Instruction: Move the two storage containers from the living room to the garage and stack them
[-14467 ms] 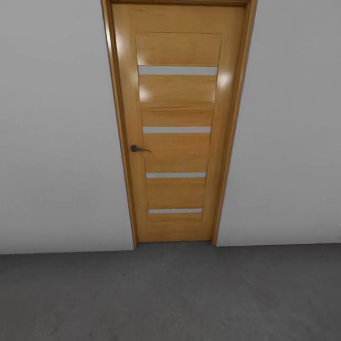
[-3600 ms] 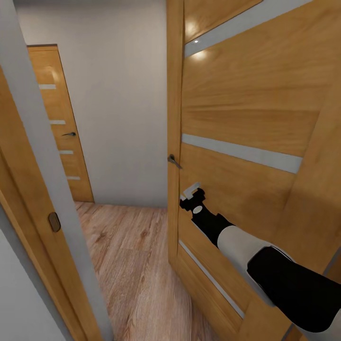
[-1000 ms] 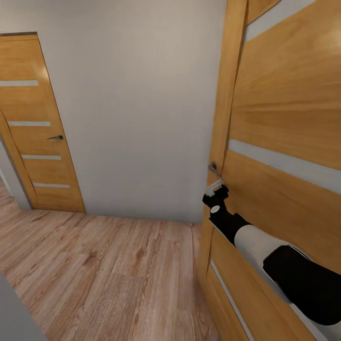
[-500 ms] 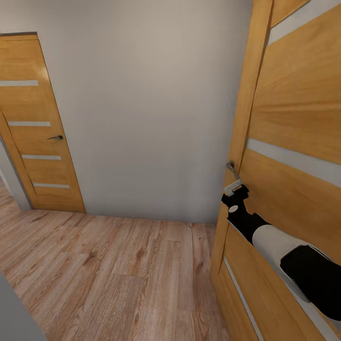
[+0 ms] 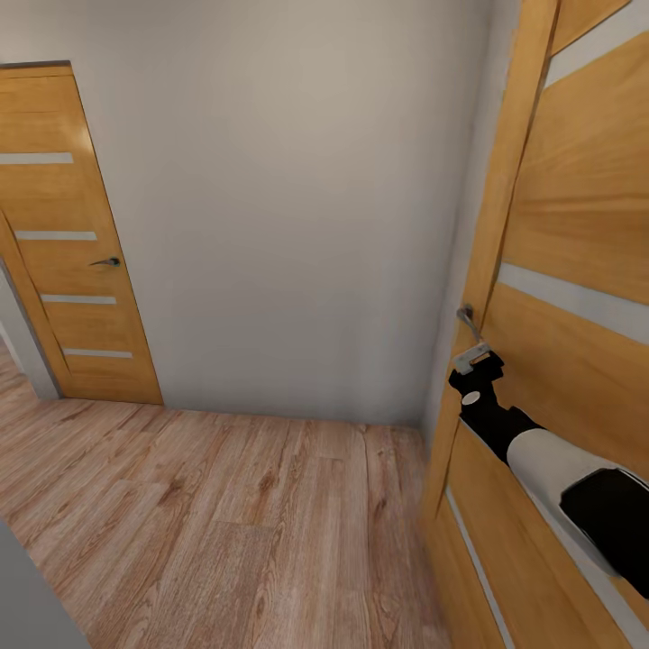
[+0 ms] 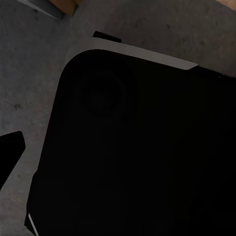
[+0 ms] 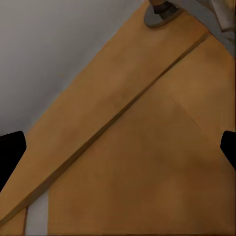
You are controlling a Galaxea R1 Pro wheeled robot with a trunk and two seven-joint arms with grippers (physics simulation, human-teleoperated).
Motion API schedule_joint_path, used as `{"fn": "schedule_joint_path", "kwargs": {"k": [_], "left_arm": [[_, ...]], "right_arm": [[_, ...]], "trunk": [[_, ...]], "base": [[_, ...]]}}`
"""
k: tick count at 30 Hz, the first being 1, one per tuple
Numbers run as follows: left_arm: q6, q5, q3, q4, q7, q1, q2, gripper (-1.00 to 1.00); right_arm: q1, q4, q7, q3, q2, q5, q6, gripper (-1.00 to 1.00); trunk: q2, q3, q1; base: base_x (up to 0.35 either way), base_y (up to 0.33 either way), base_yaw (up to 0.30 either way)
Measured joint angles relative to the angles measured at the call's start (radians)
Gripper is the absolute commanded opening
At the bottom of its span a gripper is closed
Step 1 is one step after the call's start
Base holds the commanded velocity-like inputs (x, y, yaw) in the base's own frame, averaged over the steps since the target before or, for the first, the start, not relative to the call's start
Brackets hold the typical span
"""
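Against the open door (image 5: 577, 270), head view: right hand (image 5: 472, 358) sits just under the handle (image 5: 466, 317), grip unclear. Left wrist view: dark body over concrete floor (image 6: 29, 73). Right wrist view: fingertips spread, door panel between; containers unseen.

A plain pale grey wall (image 5: 288, 207) fills the middle of the frame. At the left stands a closed light wooden door (image 5: 63, 243) with four narrow pale glass slits and a dark lever handle (image 5: 106, 262). At the right edge, a second, similar door (image 5: 577, 270) stands open, its metal handle (image 5: 466, 315) by its edge. Light wood planks (image 5: 225, 523) cover the floor. The lighting seems soft and even.
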Motion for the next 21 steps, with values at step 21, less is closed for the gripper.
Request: {"fn": "schedule_joint_path", "kwargs": {"k": [21], "left_arm": [[0.0,0.0,0.0,0.0,0.0,0.0,0.0,1.0]], "right_arm": [[0.0,-0.008,0.002,-0.066,-0.054,0.002,0.0,1.0]], "trunk": [[0.0,0.0,0.0]], "base": [[0.0,0.0,0.0]]}}
